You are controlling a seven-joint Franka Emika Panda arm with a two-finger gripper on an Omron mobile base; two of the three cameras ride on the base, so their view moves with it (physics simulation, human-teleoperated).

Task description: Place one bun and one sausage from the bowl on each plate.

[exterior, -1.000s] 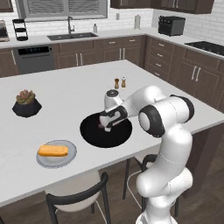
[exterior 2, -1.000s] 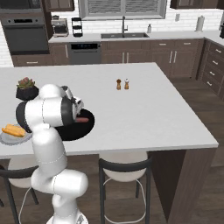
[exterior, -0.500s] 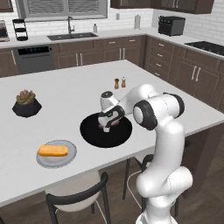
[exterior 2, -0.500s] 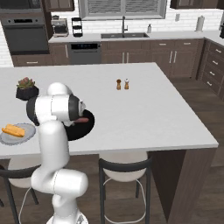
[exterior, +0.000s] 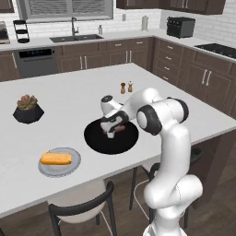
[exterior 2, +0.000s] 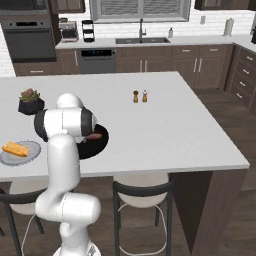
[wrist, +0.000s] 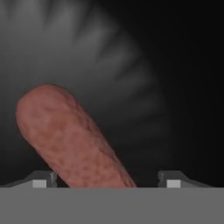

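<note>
Sausage: a reddish-brown sausage lay in the black bowl. In the hand view its long side ran from about 10 o'clock down to about 5 o'clock, with the round end at the upper left. In the left base view a bit of it showed by the hand, lying almost level across the picture.
Bowl: wide, round and black, it sat on the white counter near the front edge. Its dark ribbed inside showed in the hand view.
Hand: the hand was down in the bowl, right over the sausage. Its two tips stood wide apart, one on each side of the sausage. In the hand view the right tip stood clear of it, so it was not held.
Bun: a yellow-orange bun lay on a grey plate, at about 8 o'clock from the bowl in the left base view. Its long side ran left to right there.
Plant: a small plant in a black pot stood well apart, at about 10 o'clock from the bowl.
Shakers: two small shakers stood side by side at about 1 o'clock from the bowl.
Writing: no words could be read on anything.
</note>
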